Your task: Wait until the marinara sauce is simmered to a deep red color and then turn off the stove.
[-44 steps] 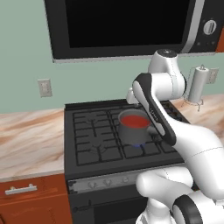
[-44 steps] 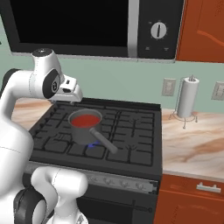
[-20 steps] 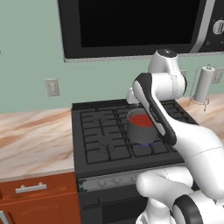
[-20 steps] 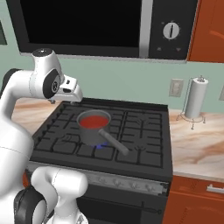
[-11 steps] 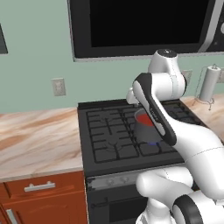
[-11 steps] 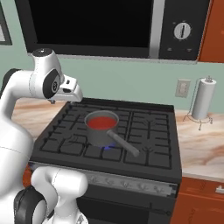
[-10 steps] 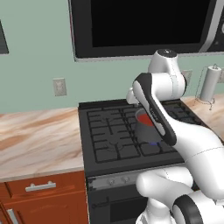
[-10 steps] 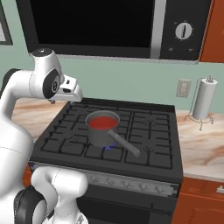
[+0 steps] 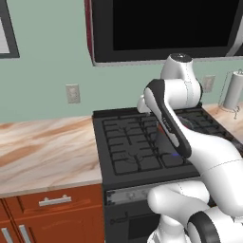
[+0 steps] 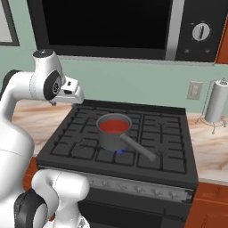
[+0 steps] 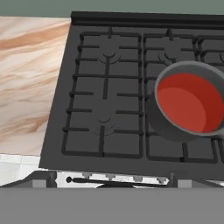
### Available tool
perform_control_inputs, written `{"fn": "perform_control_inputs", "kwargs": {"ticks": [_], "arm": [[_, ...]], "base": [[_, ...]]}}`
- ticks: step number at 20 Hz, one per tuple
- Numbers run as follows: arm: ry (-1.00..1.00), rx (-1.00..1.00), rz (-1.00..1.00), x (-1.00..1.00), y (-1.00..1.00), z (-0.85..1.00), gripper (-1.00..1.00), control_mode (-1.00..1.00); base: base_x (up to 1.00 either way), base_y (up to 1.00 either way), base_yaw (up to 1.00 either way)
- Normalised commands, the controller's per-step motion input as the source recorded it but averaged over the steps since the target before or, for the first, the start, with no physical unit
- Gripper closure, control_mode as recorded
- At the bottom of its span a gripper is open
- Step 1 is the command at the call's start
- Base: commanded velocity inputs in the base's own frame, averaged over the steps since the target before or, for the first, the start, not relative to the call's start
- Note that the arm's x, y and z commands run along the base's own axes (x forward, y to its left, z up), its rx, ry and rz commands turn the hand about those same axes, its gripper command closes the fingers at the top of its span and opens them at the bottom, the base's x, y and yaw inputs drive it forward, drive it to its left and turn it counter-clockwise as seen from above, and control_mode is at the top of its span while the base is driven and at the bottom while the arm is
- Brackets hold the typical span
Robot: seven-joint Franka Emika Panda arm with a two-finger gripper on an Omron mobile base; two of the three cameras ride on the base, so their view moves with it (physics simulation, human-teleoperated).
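On the marble counter's (image 10: 213, 147) left, the hand (image 10: 71, 94) hovers above the stove's (image 10: 169, 171) rear-left corner; whether it is spread or pressed together cannot be told. Right of it, the marinara sauce (image 10: 113, 126) sits orange-red in a grey saucepan (image 10: 112, 139) over a blue flame. Judged step: waiting for a deeper red. The next move calls for reaching 1 front knob.

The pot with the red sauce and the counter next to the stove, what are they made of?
The pot looks like dull grey metal: plain matte wall, long straight handle. The counter looks like polished stone, maybe marble: cream with wavy brown veins. Being rendered, both are guesses.
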Motion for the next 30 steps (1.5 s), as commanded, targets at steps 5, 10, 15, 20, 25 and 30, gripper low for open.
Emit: {"fn": "perform_control_inputs", "kwargs": {"ticks": [5, 10, 15, 20, 25, 30], "arm": [[0.0, 0.0, 0.0, 0.0, 0.0, 0.0, -1.0, 1.0], [0.0, 0.0, 0.0, 0.0, 0.0, 0.0, -1.0, 1.0], [0.0, 0.0, 0.0, 0.0, 0.0, 0.0, -1.0, 1.0], [0.0, 0.0, 0.0, 0.0, 0.0, 0.0, -1.0, -1.0], [0.0, 0.0, 0.0, 0.0, 0.0, 0.0, -1.0, -1.0], [0.0, 0.0, 0.0, 0.0, 0.0, 0.0, -1.0, -1.0]], "base": [[0.05, 0.37, 0.0], [0.05, 0.35, 0.0], [0.08, 0.21, -0.02], [0.01, 0.01, -0.01], [0.0, 0.0, 0.0], [0.0, 0.0, 0.0]]}}
